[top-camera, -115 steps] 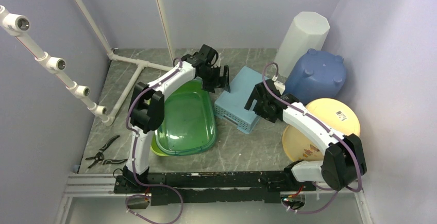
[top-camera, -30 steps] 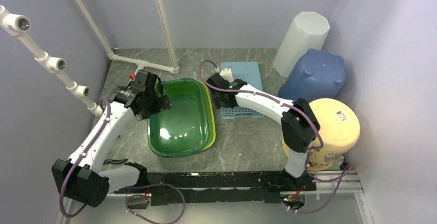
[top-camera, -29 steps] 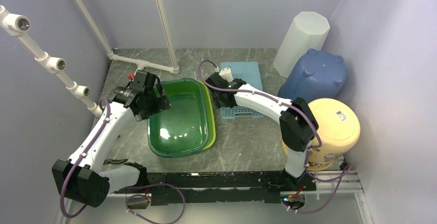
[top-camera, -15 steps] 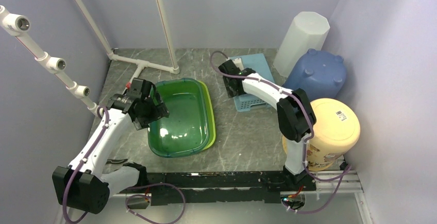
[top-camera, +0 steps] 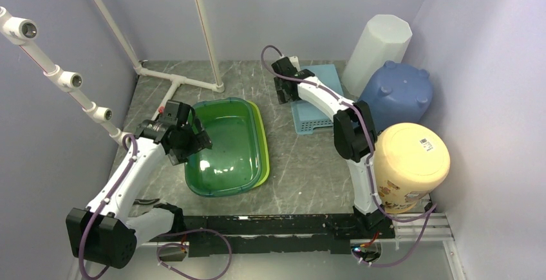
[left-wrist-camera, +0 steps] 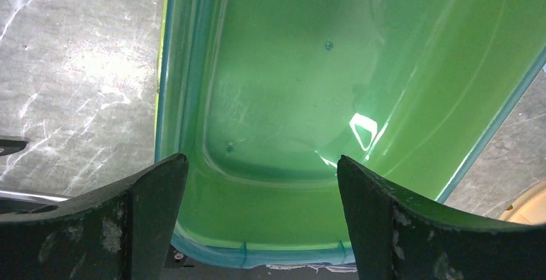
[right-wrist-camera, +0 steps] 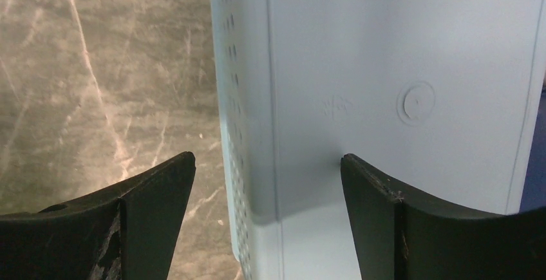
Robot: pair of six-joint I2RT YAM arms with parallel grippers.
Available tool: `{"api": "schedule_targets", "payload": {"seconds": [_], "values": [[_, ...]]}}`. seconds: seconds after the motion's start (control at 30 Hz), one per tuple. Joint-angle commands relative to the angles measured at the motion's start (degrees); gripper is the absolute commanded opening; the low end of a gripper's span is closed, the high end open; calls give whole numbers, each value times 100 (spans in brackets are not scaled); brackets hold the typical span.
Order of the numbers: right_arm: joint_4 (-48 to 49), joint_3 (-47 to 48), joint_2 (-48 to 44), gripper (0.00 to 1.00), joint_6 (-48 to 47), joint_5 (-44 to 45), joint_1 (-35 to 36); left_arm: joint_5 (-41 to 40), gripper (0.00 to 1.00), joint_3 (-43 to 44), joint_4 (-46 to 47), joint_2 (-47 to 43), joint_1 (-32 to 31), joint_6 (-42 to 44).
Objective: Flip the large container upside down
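Observation:
The large green tub stands upright, mouth up, nested in a lime-yellow tub at the table's middle left. My left gripper is open and empty over the tub's left rim; in the left wrist view its open jaws frame the tub's glossy inside. My right gripper is open and empty at the left edge of an overturned light blue basket. In the right wrist view the gripper straddles the basket's perforated edge.
A tall white bin and an overturned blue bucket stand at the back right. A cream tub stands upside down at the near right. White pipes run along the left and back. Grey marble table.
My right arm swung from the basket's right side toward the back, and the blue basket shifted back and right with it. My left gripper moved left and nearer, from the tub's back right rim to its left rim.

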Motion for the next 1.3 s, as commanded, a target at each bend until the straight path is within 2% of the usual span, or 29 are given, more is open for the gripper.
{"api": "schedule_targets", "payload": {"seconds": [0.0, 0.23, 0.53, 0.7, 1.1, 1.27], "values": [[-208, 530, 101, 87, 0, -337, -105, 66, 91, -59, 90, -132, 25, -82], [-121, -198, -1000, 87, 161, -1069, -94, -22, 91, -105, 96, -186, 25, -122], [460, -2867, -3193, 88, 1084, -1602, -103, -102, 92, -56, 67, -245, 25, -73], [908, -3721, -3485, 89, 1320, -2036, -106, -200, 93, -68, 69, -249, 25, -89], [990, -2798, -2287, 88, 1119, -1958, -128, -301, 94, -199, -43, -296, 24, -203], [1007, -2508, -2083, 89, 961, -2130, -156, -355, 94, -263, -85, -291, 25, -248]]}}
